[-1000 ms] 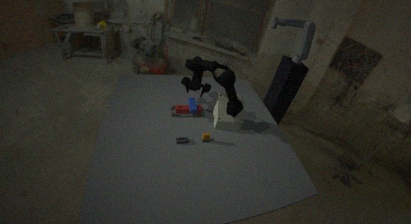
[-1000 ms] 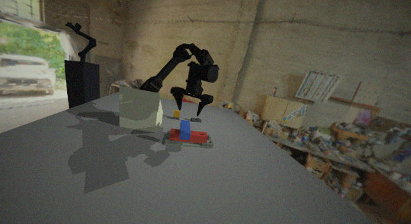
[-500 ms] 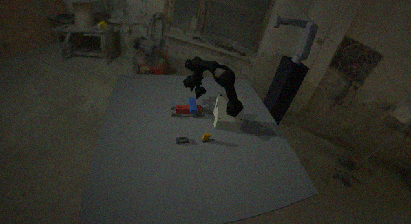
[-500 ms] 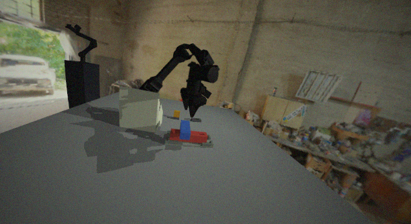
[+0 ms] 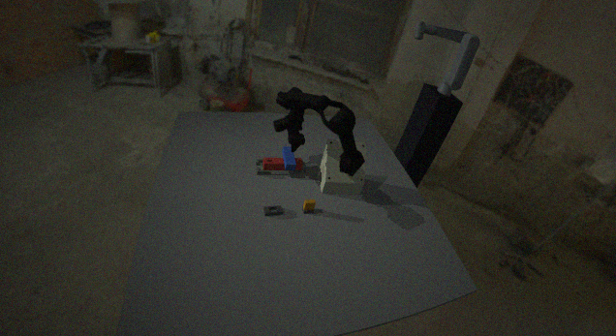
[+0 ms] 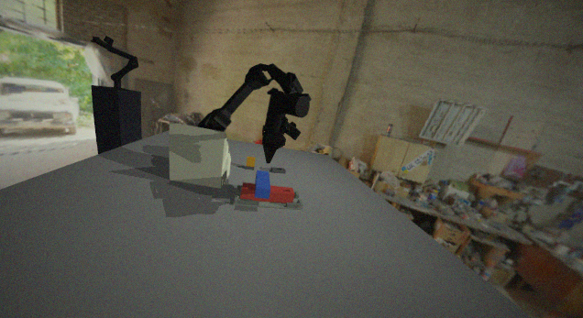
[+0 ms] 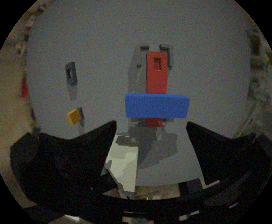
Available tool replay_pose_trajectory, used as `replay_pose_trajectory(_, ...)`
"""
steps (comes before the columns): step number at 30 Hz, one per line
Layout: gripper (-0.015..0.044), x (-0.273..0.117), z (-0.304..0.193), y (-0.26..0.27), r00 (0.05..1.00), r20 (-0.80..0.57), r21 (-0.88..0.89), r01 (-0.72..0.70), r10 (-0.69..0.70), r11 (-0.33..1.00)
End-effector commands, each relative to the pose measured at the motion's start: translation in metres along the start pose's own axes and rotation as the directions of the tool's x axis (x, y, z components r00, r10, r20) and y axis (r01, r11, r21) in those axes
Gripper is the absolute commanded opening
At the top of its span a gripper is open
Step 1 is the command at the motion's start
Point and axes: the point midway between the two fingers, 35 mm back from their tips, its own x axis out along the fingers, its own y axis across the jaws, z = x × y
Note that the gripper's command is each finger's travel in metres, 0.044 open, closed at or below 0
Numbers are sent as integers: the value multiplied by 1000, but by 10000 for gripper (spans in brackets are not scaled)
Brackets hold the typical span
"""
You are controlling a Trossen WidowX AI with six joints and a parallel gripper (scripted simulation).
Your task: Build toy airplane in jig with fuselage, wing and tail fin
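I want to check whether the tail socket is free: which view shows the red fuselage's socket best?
The wrist view: it looks down on the red fuselage, its socket a plain, unfilled rectangular recess. The top view shows the fuselage small and dim; the exterior view mostly its side.

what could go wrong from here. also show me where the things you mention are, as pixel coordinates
The open hand (image 5: 293,148) (image 6: 269,160) (image 7: 153,124) could knock the blue wing (image 5: 289,159) (image 6: 262,184) (image 7: 157,106) if it dips, since it hovers just above. The small yellow tail fin (image 5: 309,205) (image 6: 250,161) (image 7: 74,117) might tip or slip when gripped. Its narrow socket (image 7: 157,63) in the red fuselage (image 5: 273,164) (image 6: 281,194) (image 7: 156,80) leaves little room for misalignment.
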Motion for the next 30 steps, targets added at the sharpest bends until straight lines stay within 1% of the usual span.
replay_pose_trajectory(1,440,-9,10,53,1000,9,-9,16,-16,1000)
replay_pose_trajectory(8,440,-10,-2,148,1000,11,-7,17,-17,1000)
replay_pose_trajectory(16,440,2,-50,235,1000,7,-11,-10,10,1000)
replay_pose_trajectory(24,440,5,-55,241,1000,6,-12,-13,13,1000)
replay_pose_trajectory(30,440,58,-55,242,1000,7,-13,-15,15,1000)
